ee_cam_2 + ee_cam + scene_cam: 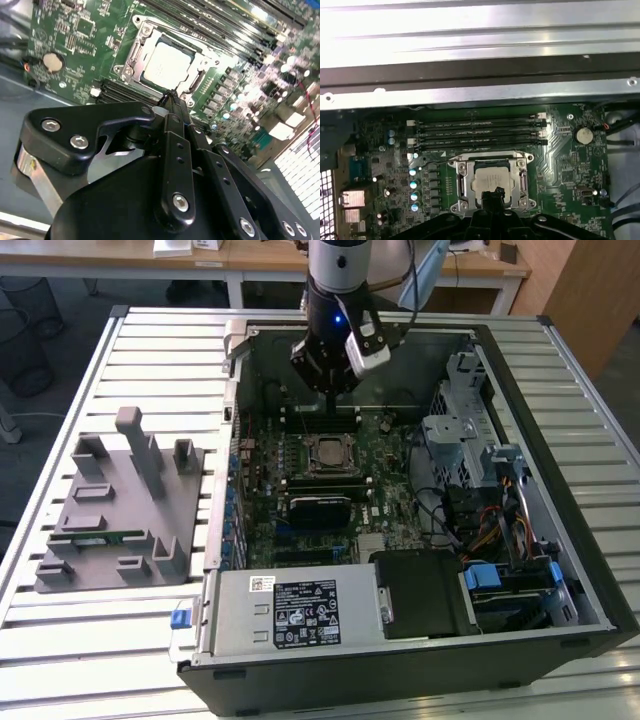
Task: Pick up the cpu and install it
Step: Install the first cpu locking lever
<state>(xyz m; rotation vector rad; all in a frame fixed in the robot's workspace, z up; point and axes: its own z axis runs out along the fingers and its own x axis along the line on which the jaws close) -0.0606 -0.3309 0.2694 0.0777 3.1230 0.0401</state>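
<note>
Inside the socket, the silver-grey square cpu lies flat.

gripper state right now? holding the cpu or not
gripper: shut, holding nothing; it hangs above the cpu, which already sits in the socket.

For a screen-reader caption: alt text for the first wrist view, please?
A silver-grey square cpu sits in the metal-framed socket of a green motherboard, with the black gripper just above it. Four black memory slots run beside the socket.
</note>
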